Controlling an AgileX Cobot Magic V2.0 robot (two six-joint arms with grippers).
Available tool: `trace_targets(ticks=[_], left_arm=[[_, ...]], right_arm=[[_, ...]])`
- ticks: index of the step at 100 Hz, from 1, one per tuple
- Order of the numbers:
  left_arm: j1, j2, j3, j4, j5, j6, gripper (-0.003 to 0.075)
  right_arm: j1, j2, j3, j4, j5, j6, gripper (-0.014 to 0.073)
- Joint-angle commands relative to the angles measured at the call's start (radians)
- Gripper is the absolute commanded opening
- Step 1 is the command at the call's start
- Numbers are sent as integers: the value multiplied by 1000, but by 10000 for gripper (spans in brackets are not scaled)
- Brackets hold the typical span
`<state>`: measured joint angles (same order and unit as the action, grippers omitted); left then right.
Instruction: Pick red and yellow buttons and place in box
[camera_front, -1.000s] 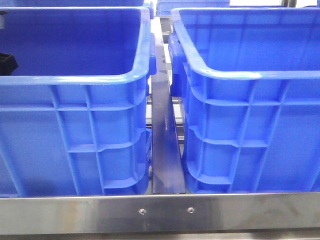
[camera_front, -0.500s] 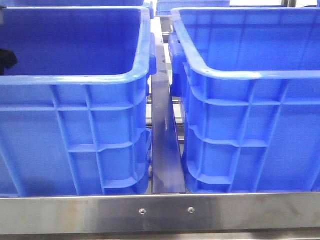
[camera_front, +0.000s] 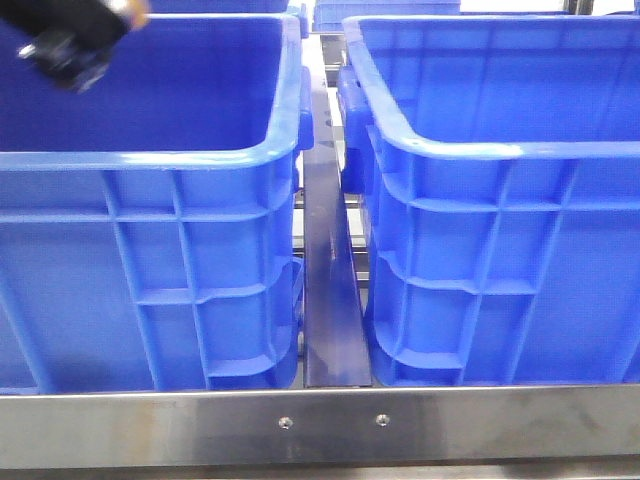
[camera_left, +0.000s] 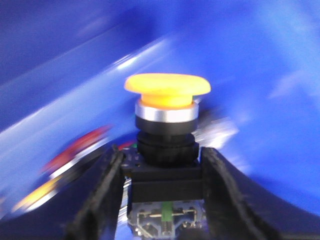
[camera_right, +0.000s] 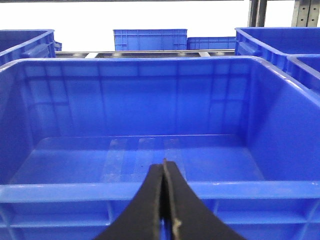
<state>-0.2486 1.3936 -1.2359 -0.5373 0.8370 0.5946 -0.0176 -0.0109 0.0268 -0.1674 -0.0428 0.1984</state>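
The left gripper (camera_left: 162, 200) is clamping the yellow-orange mushroom-head push button (camera_left: 166, 90) by its square black body, one dark finger (camera_left: 102, 195) pressing each flat side; the domed cap and silvery collar are standing clear above the fingers, upright in the left wrist view. In the front view the same gripper (camera_front: 62, 35) is showing as a dark blur over the far left corner of the left-hand large blue ribbed plastic crate (camera_front: 200, 160), with a speck of orange at its tip. The dark red button is not identifiable; a red streak in the blurred wrist picture is too smeared to name.

The button is looking small, rigid and light, so a modest squeeze should be carrying it; the smooth rounded cap would be slipping, whereas the flat-sided block is offering parallel faces and is the right place to be holding; the contact block beneath seems the delicate part.

The right gripper (camera_right: 164, 200) is resting with its black fingers pressed together on nothing, facing the empty right-hand blue crate (camera_right: 150, 192).
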Motion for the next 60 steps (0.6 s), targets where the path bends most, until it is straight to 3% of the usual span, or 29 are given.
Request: trace_targets(ticks=[1, 32, 60], left_arm=[[-67, -48, -28, -96, -38, 44, 198], [-302, -48, -39, -126, -87, 46, 198], [-392, -48, -39, -140, -93, 46, 198]], right_arm=[[-2, -25, -19, -11, -85, -5, -69], [-2, -25, -19, -11, -90, -5, -69], [-2, -25, -25, -11, -111, -5, -69]])
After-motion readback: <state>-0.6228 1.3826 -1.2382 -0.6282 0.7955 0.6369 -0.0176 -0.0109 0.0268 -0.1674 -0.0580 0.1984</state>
